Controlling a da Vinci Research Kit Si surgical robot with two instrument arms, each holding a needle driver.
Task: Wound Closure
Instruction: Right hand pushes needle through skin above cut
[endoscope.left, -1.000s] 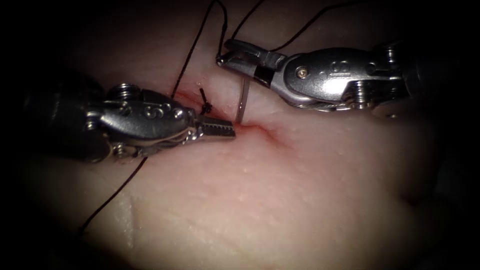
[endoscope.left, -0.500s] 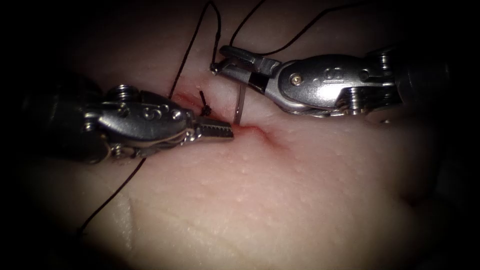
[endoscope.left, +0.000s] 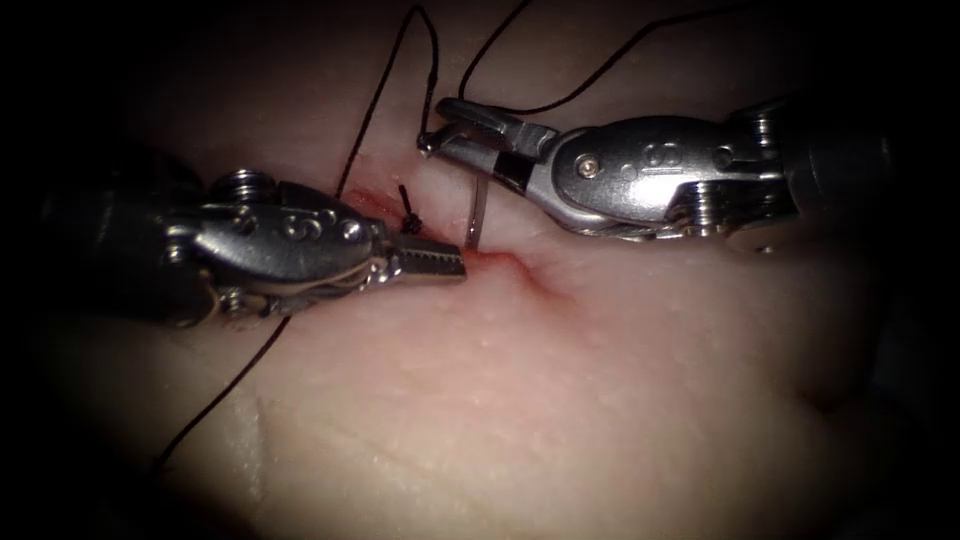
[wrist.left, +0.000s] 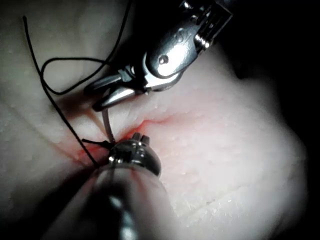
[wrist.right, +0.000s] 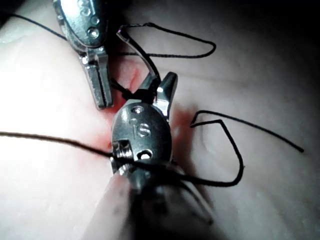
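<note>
In the endoscope view my right tool (endoscope.left: 432, 128) is shut on the curved needle (endoscope.left: 477, 215) near its thread end. The needle stands steeply, and its tip meets the tissue (endoscope.left: 560, 400) at the cut (endoscope.left: 530, 272), on the cut's right lip. My left tool (endoscope.left: 455, 265) lies on the left side, jaws shut with nothing in them, their tip against the cut beside the needle. A knot with a short cut end (endoscope.left: 410, 210) sits just above the left tool. Thread (endoscope.left: 560, 95) trails from the needle's tail. The left wrist view shows the needle (wrist.left: 107, 125) entering beside my left tool (wrist.left: 132, 155).
A long strand of thread (endoscope.left: 375, 110) runs down the tissue, passes under the left tool and goes on toward the lower left (endoscope.left: 215, 400). Red fluid (endoscope.left: 365, 195) marks the cut around the knot. Loose thread loops (wrist.right: 220, 125) lie around the right tool in the right wrist view.
The right tool has moved left and slightly down with the needle. The needle's tip has shifted left toward the left tool's jaws, and less of its shaft shows. The left tool barely moved.
</note>
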